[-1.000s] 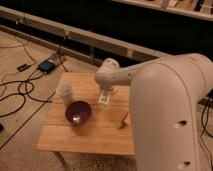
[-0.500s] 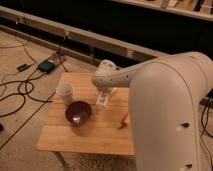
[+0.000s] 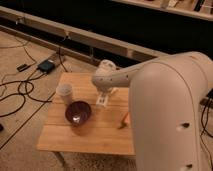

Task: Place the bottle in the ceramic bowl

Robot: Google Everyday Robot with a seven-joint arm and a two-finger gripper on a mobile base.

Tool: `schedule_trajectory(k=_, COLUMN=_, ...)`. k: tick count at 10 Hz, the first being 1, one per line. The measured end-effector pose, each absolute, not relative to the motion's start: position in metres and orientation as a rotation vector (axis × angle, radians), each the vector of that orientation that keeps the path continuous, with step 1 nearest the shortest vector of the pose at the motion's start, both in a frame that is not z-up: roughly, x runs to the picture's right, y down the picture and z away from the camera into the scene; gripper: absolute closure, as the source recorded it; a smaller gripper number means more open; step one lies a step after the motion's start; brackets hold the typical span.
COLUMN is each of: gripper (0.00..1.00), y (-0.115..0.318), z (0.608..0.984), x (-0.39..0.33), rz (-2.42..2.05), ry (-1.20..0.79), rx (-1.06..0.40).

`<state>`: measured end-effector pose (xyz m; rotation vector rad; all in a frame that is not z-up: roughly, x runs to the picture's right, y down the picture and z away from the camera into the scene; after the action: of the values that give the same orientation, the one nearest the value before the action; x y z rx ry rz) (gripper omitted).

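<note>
Edged slightly leftward over the last second, the gripper hangs shut, with no bottle in it; the ceramic bowl waits just left, lower and nearer.

No bottle in the shut gripper, beside maroon bowl.

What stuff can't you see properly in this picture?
- Bottle: camera view, cannot be made out, the gripper shut over the table beside the ceramic bowl.
- Orange thing: camera view, mostly behind the arm.
- Table's right side: camera view, covered by the arm.
</note>
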<state>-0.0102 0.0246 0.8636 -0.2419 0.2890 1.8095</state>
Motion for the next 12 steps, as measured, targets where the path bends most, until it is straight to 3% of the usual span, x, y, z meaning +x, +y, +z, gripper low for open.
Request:
schedule_trajectory(k=4, gripper=1.00, y=0.016, z=0.846, x=-0.037, rz=1.850, ry=0.286, rx=-0.366)
schedule_trajectory(k=8, gripper=1.00, y=0.004, z=0.840, x=-0.027, rz=1.849, ry=0.258, rx=-0.347)
schedule_trajectory(k=12, gripper=1.00, y=0.022, z=0.830, x=-0.040, rz=1.773, ry=0.211, rx=-0.310)
